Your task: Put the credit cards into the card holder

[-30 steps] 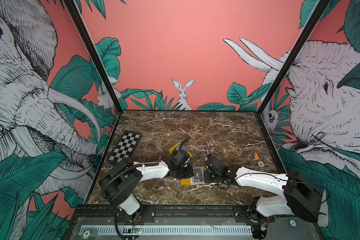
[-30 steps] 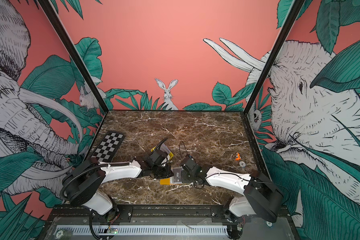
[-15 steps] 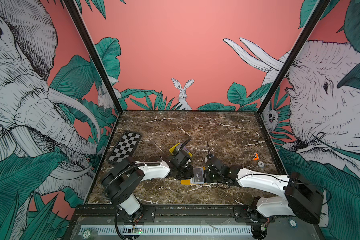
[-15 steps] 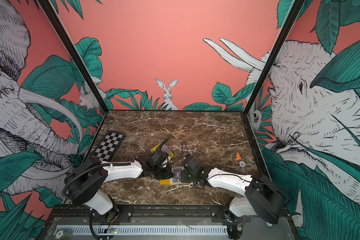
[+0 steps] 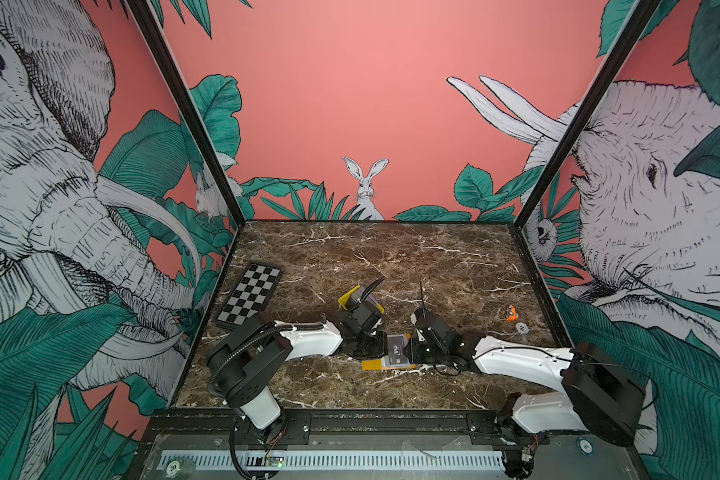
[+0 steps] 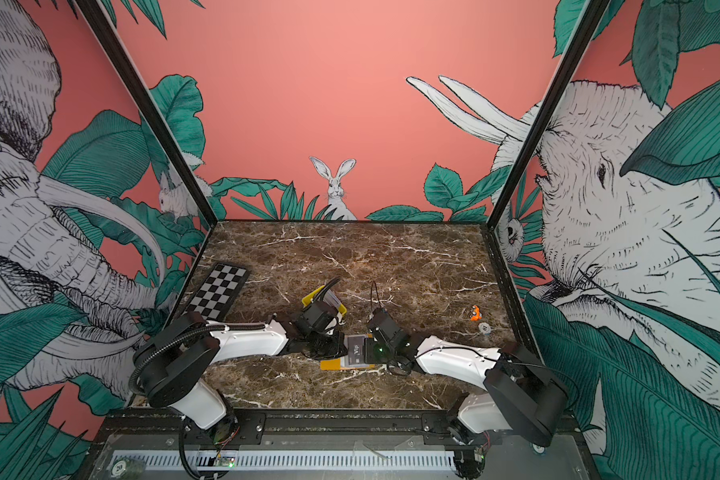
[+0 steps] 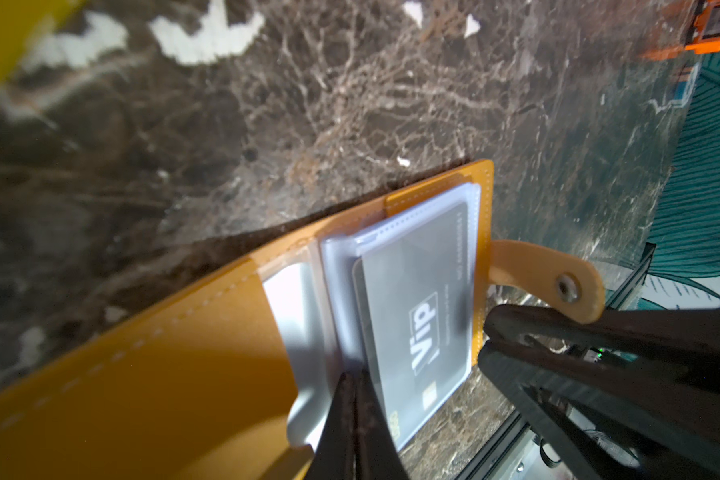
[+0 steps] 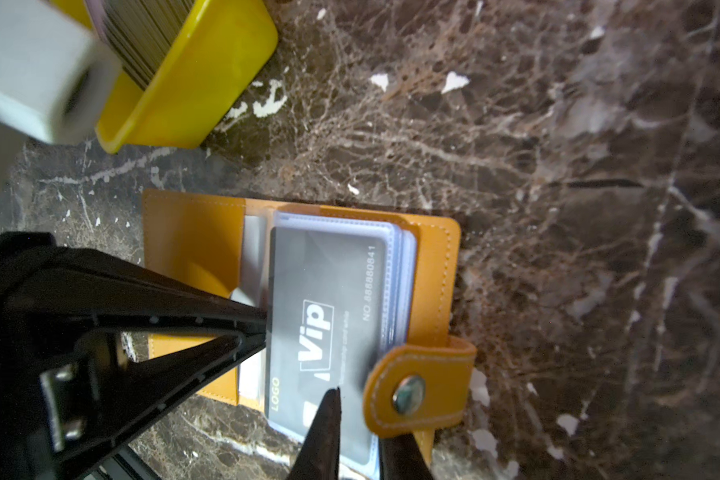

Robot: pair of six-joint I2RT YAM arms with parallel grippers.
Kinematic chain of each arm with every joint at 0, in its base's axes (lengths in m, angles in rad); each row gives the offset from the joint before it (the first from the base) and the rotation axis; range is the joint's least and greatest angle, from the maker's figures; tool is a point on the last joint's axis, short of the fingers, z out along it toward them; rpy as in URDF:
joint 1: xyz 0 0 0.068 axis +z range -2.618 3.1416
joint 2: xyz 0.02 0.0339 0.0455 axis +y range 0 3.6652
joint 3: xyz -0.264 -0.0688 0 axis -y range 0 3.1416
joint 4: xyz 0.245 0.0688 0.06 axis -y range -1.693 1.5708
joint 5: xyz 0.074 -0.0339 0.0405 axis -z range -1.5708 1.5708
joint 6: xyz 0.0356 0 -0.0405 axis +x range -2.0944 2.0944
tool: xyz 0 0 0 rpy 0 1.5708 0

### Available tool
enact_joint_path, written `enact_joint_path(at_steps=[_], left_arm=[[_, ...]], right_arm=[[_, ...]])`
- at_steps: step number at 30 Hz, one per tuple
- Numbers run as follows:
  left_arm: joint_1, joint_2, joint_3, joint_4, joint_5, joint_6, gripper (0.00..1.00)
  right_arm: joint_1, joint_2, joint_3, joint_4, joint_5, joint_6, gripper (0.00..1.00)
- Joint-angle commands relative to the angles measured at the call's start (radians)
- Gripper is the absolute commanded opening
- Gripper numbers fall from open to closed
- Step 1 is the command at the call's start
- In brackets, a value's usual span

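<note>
Left arm (image 5: 308,343) and right arm (image 5: 516,361) reach in low and meet over the card holder (image 8: 188,249), which lies open on the bench (image 8: 558,208), front centre. Left end effector (image 7: 352,386): jaws together, pinching a clear sleeve (image 7: 337,299). Right end effector (image 8: 360,419): jaws slightly apart, straddling the card (image 8: 325,291) edge by the snap tab (image 8: 433,370). Card is grey and reads "Vip", "LOGO", "NO" plus a serial. Can't tell if it's fully sleeved. Card holder is tan stitched leather-look with a metal stud (image 8: 408,395). Spare cards (image 8: 150,37) are stacked in a glossy yellow tray (image 8: 208,91).
</note>
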Motion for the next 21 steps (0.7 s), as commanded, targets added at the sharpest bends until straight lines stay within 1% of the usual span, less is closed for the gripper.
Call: enact_joint_path(at_steps=[1, 9, 15, 21], left_arm=[[-0.007, -0.003, 0.015, -0.023, -0.013, 0.005, 0.07], [-0.008, -0.077, 0.027, -0.039, -0.021, 0.009, 0.08], [-0.007, -0.059, 0.027, -0.011, -0.001, -0.001, 0.13], [-0.009, -0.026, 0.035, -0.019, -0.005, 0.004, 0.13]], right_arm=[[-0.006, 0.005, -0.011, 0.023, -0.003, 0.009, 0.20], [-0.007, 0.015, -0.010, 0.011, -0.002, 0.008, 0.19], [-0.007, 0.013, -0.008, 0.007, 0.000, 0.005, 0.19], [-0.007, 0.008, -0.011, 0.002, 0.003, 0.003, 0.19]])
